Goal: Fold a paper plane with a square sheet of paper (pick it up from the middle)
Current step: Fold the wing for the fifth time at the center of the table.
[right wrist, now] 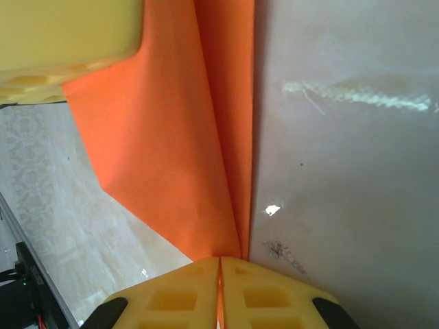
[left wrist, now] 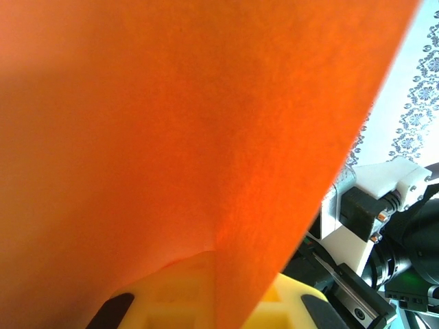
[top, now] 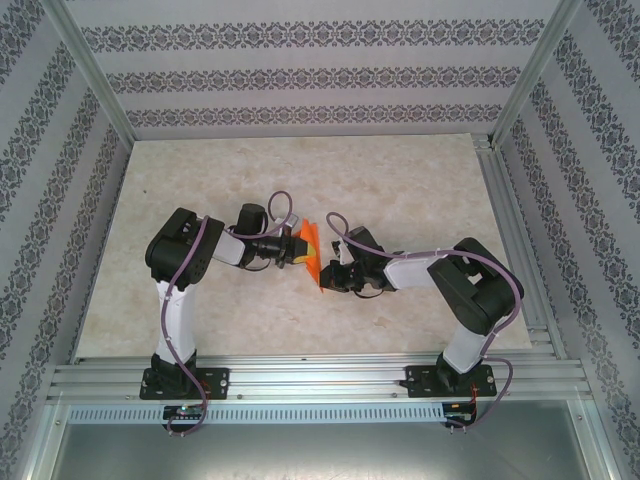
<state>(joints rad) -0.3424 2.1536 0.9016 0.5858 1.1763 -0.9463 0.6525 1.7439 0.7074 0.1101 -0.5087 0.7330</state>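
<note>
Top external view. orange paper point(top: 311, 255) is held up off the table point(top: 300, 170), edge-on to the camera, at the mid-point between the two arms. left gripper point(top: 292, 247) meets the paper's left face at its upper part; right gripper point(top: 328, 275) meets its lower right edge. Both arms are bent inward toward the paper. Jaw state is too small to read here.

Left wrist view. The orange paper point(left wrist: 171, 137) lies right against the lens as a broad, unmarked sheet. At its bottom edge the left gripper's yellow fingers point(left wrist: 178, 288) sit on either side of the sheet, which runs down between them: jaws pinching the paper. To the right of the paper is the right arm's white and black wrist housing point(left wrist: 370, 199), with patterned wall point(left wrist: 418, 116) above it.

Right wrist view. The right gripper's point(right wrist: 219, 284) two yellow pads are pressed together with a thin line of orange in the seam: jaws pinching the paper's lower corner. The paper rises from there in folded layers, with long straight creases fanning upward. At its upper left the left gripper's yellow finger point(right wrist: 62, 34) rests on the sheet. Right of the paper is bare table with a dark scuff point(right wrist: 278, 250).
</note>
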